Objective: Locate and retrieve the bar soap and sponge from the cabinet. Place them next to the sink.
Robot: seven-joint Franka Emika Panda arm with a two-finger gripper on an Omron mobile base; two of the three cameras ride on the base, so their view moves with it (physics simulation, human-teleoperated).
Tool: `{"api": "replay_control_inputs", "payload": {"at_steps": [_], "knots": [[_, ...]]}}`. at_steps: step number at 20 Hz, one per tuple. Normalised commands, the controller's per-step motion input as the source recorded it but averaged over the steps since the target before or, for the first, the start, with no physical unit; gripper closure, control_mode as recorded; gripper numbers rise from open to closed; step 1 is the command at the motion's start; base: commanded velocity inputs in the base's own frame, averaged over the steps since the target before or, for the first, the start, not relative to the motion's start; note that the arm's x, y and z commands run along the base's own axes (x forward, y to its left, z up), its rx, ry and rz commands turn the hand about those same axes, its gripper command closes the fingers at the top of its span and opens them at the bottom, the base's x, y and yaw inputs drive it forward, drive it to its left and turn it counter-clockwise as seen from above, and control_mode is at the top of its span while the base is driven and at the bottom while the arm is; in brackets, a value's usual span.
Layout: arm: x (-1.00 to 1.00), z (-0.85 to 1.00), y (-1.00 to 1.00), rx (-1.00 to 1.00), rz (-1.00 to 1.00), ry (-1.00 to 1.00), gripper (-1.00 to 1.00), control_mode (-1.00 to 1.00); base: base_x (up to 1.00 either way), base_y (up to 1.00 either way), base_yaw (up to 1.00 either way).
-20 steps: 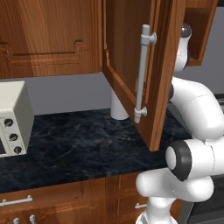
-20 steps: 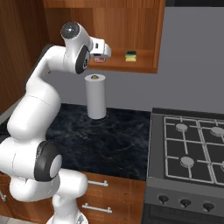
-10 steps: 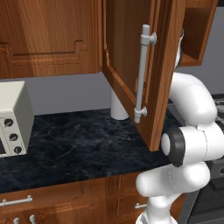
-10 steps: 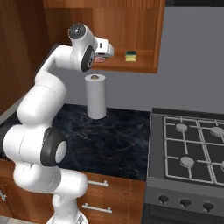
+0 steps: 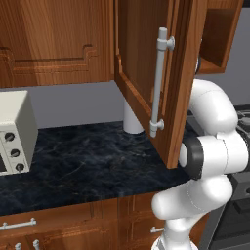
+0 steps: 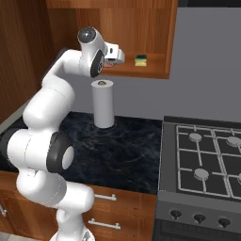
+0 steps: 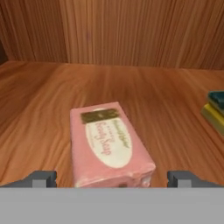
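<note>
- Fingers (image 7: 43, 178) of the gripper (image 7: 111, 179) stand wide apart, one tip on each side of the bar soap (image 7: 109, 144), with nothing clamped between them.
- Bar soap lies flat on the wooden shelf of the cabinet (image 6: 150, 70), its pink face with a pale oval label turned up; in the hand view its near end sits between the two finger tips, and whether they touch it cannot be told.
- Sponge (image 6: 140, 60) rests on the same shelf, to the right of the soap and apart from it; in the hand view it shows at the right edge (image 7: 215, 109) as a yellow block with a dark green layer on top.
- Cabinet door (image 5: 166, 73) hangs open, swung out toward the near side, with its long vertical silver handle (image 5: 158, 83) facing the left base view.
- Arm (image 6: 52, 117) reaches up from the base, and its hand is at the left part of the open shelf in the right base view.
- Paper towel roll (image 6: 102, 103) stands upright on the dark marbled counter (image 6: 127, 150), below the shelf and near the back wall.
- Stove (image 6: 207, 160) with its grey burners adjoins the counter on the right.
- Toaster oven (image 5: 14, 132) sits on the counter far to the left.
</note>
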Motion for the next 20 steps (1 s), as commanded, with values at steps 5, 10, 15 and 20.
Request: {"api": "replay_control_inputs", "payload": {"at_steps": [5,10,15,20], "knots": [[0.03,-0.01,0.0,0.0,0.02,0.0,-1.0,-1.0,0.0,0.0,0.0],[0.16,-0.01,-0.03,0.0,0.02,0.0,-1.0,-1.0,0.0,0.0,0.0],[0.26,-0.06,-0.09,0.0,0.03,0.0,-1.0,-1.0,0.0,0.0,0.0],[0.07,-0.02,0.0,0.0,0.01,0.0,1.0,-1.0,0.0,0.0,0.0]]}}
